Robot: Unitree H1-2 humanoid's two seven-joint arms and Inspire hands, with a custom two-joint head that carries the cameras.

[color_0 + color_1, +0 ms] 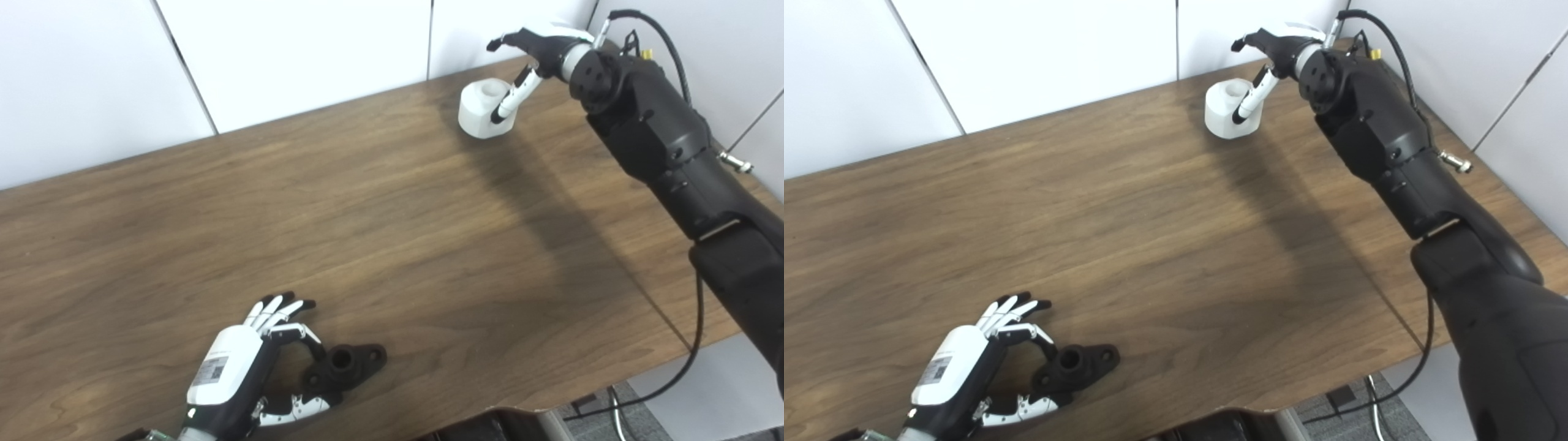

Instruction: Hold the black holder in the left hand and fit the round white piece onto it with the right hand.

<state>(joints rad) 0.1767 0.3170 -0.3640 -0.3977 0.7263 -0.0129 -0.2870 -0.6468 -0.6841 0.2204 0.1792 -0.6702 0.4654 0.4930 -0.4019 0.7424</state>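
Right robot hand [1274,52] touching white piece [1231,109]; fingers spread.

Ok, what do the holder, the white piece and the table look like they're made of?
Holder: matte black, slightly rough, probably moulded or printed plastic; metal can't be ruled out.
White piece: plain matte white with soft rounded edges and no shine, likely plastic.
Table: brown with streaky grain and a low sheen; wood or wood-look laminate, can't tell which.
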